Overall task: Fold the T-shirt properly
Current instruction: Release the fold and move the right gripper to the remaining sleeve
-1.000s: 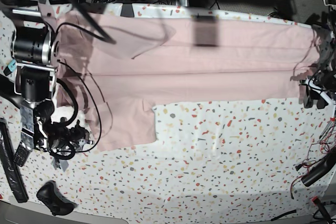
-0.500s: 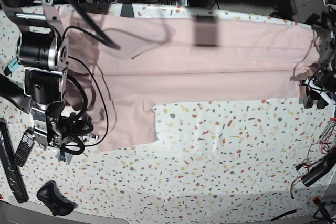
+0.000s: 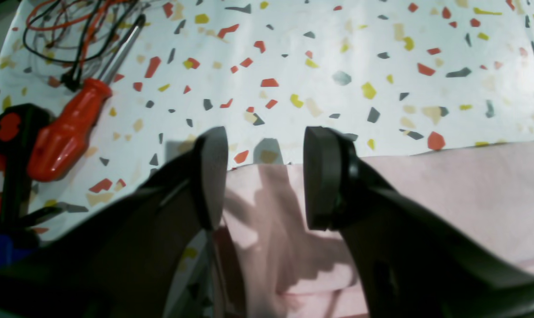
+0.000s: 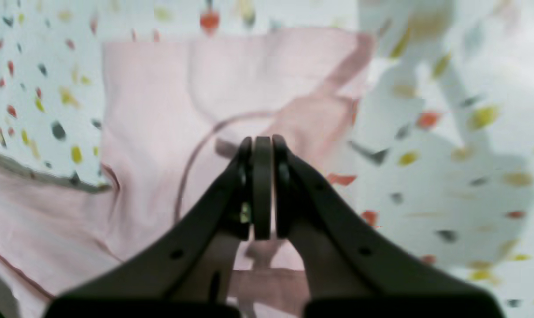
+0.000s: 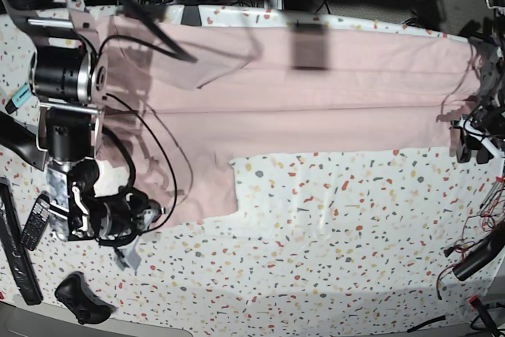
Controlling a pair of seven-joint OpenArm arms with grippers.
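T-shirt spread long across far side of table, sleeve hanging toward near-left. Soft, light, limp cotton; best pinched at hem corners or sleeve edge. Right gripper fingers pressed together over sleeve, cloth between them not visible. Left gripper fingers apart, straddling hem edge. Screwdriver, cables crowding table ends.

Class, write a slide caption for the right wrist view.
Right gripper shut above the pale pink T-shirt on the speckled table.
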